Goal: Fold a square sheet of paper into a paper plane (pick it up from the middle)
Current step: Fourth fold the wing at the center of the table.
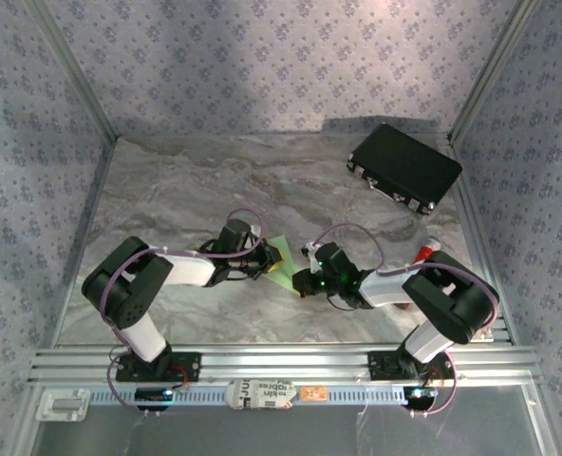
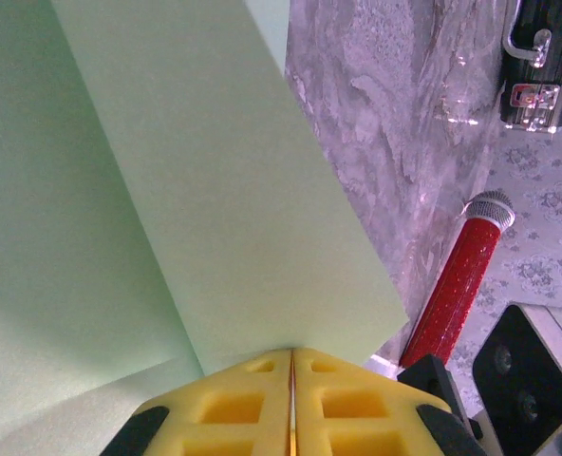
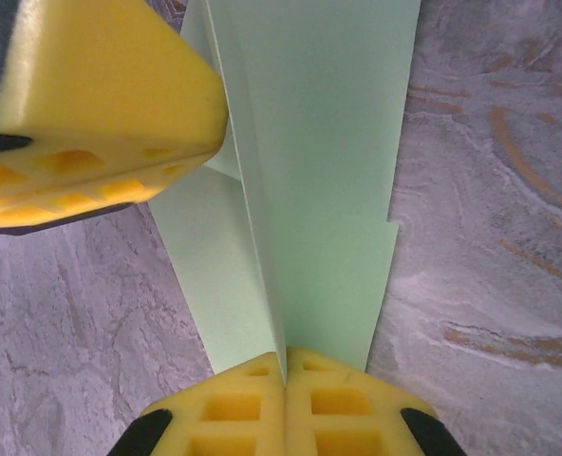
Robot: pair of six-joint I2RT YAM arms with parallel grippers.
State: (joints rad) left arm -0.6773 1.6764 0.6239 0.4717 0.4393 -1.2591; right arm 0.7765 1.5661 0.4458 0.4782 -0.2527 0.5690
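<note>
Both jaws are clamping shut on the half-folded paper plane (image 1: 281, 257): left gripper (image 2: 290, 353) from 9 o'clock, right gripper (image 3: 285, 359) from 3; centre crease showing; wing folds probably remaining.

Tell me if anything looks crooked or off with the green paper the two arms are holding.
In the right wrist view the folded paper has a small step on its right edge, so its layers do not line up squarely. No tear shows. The left end effector and right end effector are each shut on it.
</note>
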